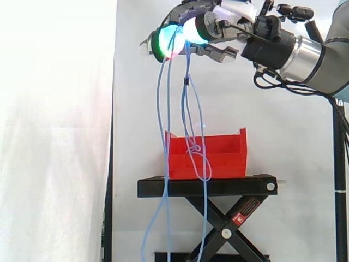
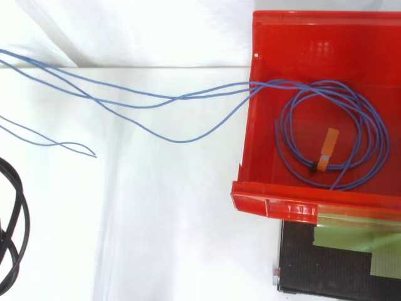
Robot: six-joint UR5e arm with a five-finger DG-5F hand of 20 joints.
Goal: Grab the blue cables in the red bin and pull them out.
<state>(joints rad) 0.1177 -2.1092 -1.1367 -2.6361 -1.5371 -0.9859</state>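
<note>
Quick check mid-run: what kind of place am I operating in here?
Probably a lab test rig rather than a factory floor: a white curtain as backdrop, a red bin on a black stand, and the robot hand gripping blue cables above it.

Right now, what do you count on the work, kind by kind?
red plastic bin: 1
black scissor-lift stand: 1
tangle of thin blue cables: 1, strands too entangled to count apart
flat orange tag on the coil in the bin: 1
robot hand, pinching the cables above the bin: 1
total: 5
</note>
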